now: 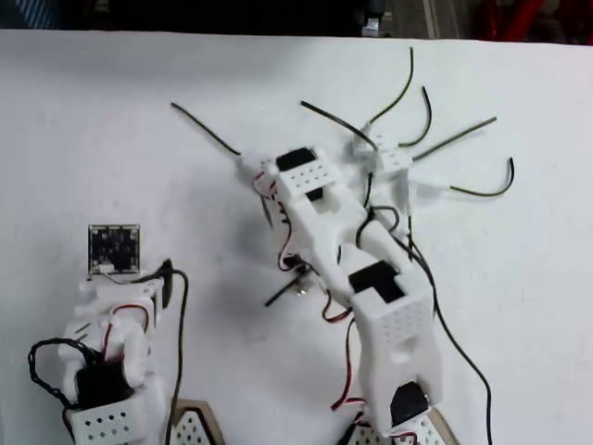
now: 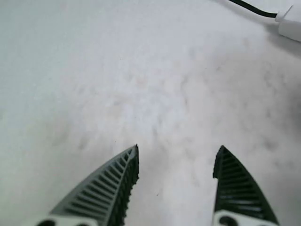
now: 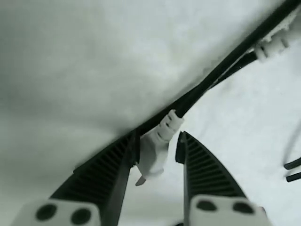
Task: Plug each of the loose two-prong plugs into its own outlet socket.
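My right gripper (image 3: 157, 139) is open around a small white two-prong plug (image 3: 153, 157) with a black cord (image 3: 211, 79). My left gripper (image 2: 176, 150) hangs, fingers apart, over the white table (image 2: 141, 70).

The plug (image 3: 153, 153) between my right gripper's fingers is blurred, so I cannot make out its prongs. Its cord (image 3: 225, 66) runs off the frame's edge. From above, my right arm (image 1: 398, 324) covers that plug. In my left wrist view a white piece (image 2: 290, 23) is cut off at the corner; I cannot tell whether it is a plug or a socket.
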Motion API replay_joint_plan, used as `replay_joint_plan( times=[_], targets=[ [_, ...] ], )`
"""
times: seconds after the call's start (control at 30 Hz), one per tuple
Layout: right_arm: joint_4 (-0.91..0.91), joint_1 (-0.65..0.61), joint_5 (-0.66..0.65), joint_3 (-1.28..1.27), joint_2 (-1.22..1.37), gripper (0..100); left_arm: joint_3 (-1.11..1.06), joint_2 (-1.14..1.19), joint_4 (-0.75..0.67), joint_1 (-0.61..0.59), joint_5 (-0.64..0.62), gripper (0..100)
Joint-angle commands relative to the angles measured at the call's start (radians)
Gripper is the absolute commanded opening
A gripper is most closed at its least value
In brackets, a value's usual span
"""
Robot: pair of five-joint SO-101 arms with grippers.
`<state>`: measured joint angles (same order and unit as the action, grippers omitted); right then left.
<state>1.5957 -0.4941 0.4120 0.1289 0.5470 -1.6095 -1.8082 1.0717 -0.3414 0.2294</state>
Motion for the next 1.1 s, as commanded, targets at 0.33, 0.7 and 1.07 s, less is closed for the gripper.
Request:
replay_joint_plan(
  times=[0.33,0.7,1.07],
  targets=[
    [0.113,-0.004,-0.123,0.025,-0.229,1.9,0.005,-0.007,-0.023,-0.013,0.008,26],
    [0.039,-0.107,-0.569,0.015,-0.361,1.8,0.005,-0.007,-0.023,-0.013,0.008,26],
    [-0.18,-0.16,-0.726,0.077,-0.028,1.9,0.005,-0.007,-0.023,-0.013,0.008,26]
  ],
)
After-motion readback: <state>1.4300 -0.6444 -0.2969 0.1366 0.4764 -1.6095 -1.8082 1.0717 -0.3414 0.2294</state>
